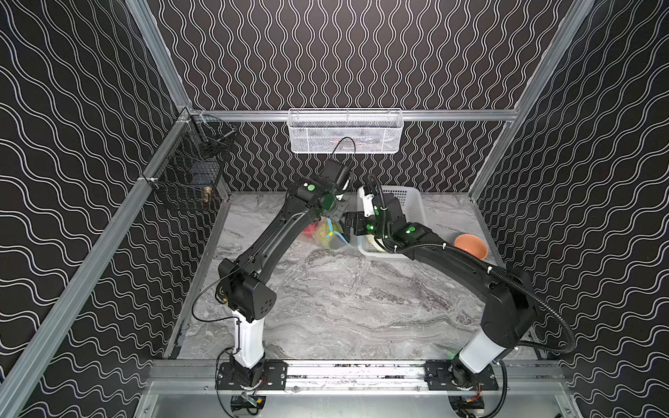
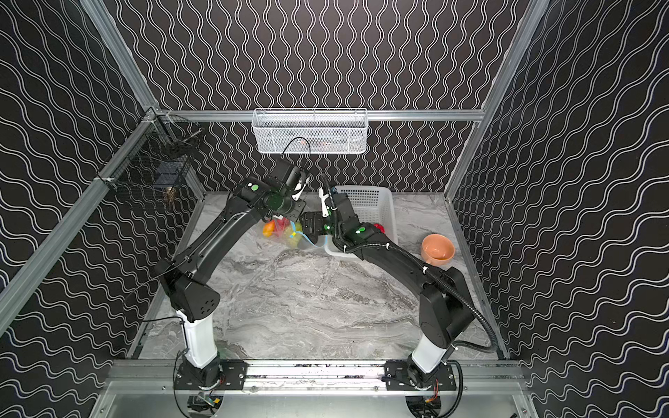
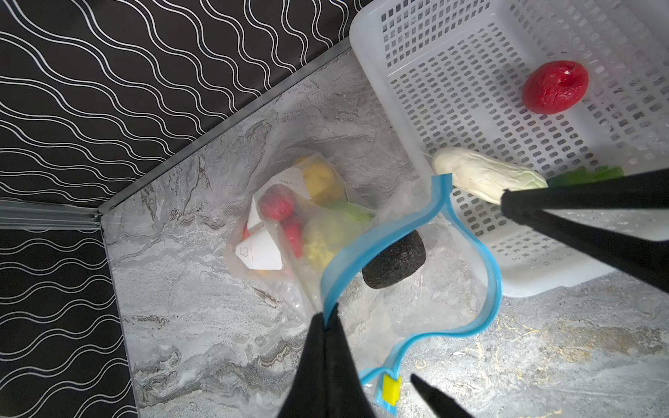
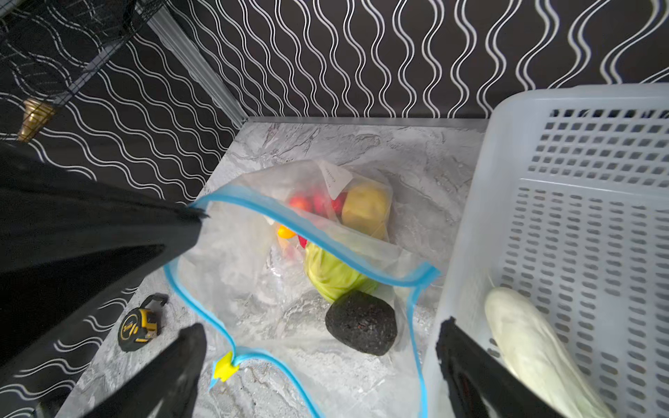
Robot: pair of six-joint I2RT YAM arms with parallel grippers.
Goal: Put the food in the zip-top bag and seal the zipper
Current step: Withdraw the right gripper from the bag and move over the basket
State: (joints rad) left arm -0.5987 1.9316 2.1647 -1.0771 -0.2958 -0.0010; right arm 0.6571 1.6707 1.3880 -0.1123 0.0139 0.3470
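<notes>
The clear zip-top bag [image 3: 275, 253] lies on the marble table, its mouth held open. My left gripper [image 3: 327, 318] is shut on the blue zipper [image 3: 485, 260] strip, near the yellow slider [image 3: 391, 390]. The right gripper [image 4: 320, 327] hangs open over the mouth, holding nothing. Inside the bag are food pieces: red ones [image 4: 318, 204], a yellow potato [image 4: 365, 208], a green cabbage [image 4: 333, 273] and a dark oval [image 4: 360, 327] close to the mouth. A red piece [image 3: 555, 87] and a white long vegetable [image 3: 485, 177] lie in the basket. In both top views the arms hide most of the bag [image 1: 322, 231].
The white perforated basket [image 1: 405, 202] stands right beside the bag at the back. An orange bowl [image 1: 470, 246] sits further right. A yellow tape measure [image 4: 139, 324] lies on the table by the bag. A white wire basket [image 1: 344, 132] and a black wire cage [image 1: 188, 170] hang on the walls.
</notes>
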